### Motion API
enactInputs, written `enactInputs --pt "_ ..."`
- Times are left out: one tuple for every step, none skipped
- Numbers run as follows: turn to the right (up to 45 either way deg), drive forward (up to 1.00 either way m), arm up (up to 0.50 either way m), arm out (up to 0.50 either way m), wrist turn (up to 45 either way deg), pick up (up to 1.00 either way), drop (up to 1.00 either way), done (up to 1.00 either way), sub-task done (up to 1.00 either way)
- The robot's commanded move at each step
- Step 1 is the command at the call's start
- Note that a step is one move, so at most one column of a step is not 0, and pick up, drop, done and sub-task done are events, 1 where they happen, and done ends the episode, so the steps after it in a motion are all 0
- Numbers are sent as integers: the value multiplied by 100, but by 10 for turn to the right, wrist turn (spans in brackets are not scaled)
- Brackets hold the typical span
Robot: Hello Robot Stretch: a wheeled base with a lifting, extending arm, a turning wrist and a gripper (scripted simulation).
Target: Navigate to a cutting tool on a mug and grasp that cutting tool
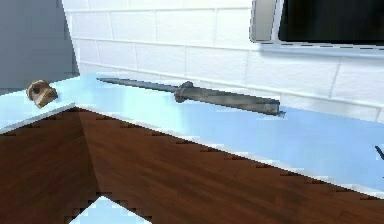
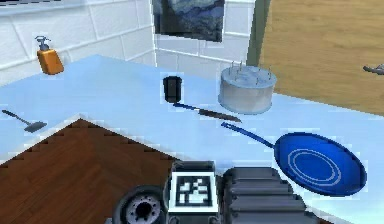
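Observation:
A black mug (image 2: 172,88) stands on the light blue counter (image 2: 110,100). Just to its right a dark knife (image 2: 212,114) lies flat on the counter, one end close to the mug's base. In the forward view a long dark blade with a brown grip (image 1: 190,95) lies across the counter (image 1: 300,140). At the arm side view's bottom edge sits a white marker square (image 2: 193,190), and left of it is the gripper's dark body (image 2: 140,208). Its far end is hard to make out, so I cannot tell whether it holds anything.
A grey cake with candles (image 2: 247,88) stands behind the knife, with a blue frying pan (image 2: 320,163) to the right. An orange soap bottle (image 2: 48,58) and a spatula (image 2: 25,120) are at the left. A brown round object (image 1: 40,93) rests on the counter corner. Wooden cabinet fronts (image 1: 150,170) run below.

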Motion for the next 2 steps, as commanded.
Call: enactInputs --pt "0 0 0 50 0 0 0 0 0" --pt "0 0 0 0 450 0 0 0 0"
